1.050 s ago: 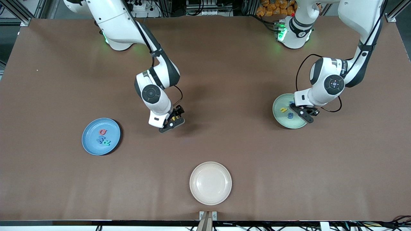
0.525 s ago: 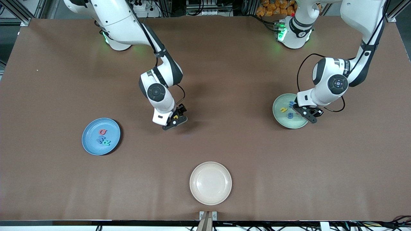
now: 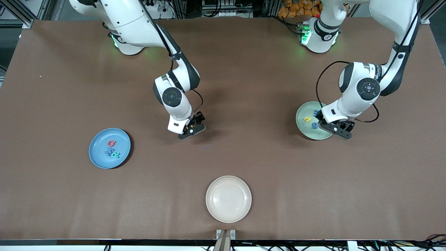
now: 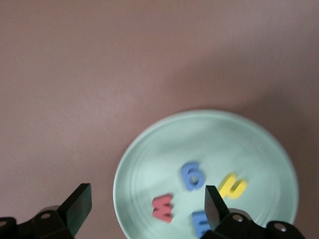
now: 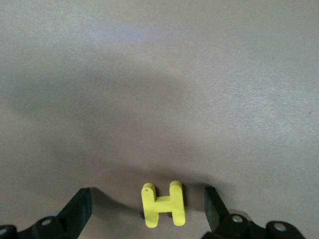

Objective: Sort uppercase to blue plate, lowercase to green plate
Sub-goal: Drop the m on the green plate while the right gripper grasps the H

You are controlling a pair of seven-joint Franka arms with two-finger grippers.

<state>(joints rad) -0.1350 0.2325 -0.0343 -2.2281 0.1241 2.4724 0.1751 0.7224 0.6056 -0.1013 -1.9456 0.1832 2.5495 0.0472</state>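
- While the right claw (image 5: 148, 209) hangs wide over the yellow H (image 5: 162, 204), foam looks light, soft; pinch its 2 uprights.
- Left claw (image 4: 144, 206) wide over green plate (image 4: 149, 149).

A plain brown table (image 3: 69, 87) carries a round medium-blue plate (image 3: 95, 153) — red, blue and green foam letters on it — a pale mint-green plate (image 4: 239, 134) with red, blue and yellow letters, a cream plate (image 3: 228, 212), and a yellow foam capital H (image 5: 162, 203).

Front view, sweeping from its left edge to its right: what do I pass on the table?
blue plate → right pincer over the yellow H → cream plate → green plate → left pincer at that plate's edge
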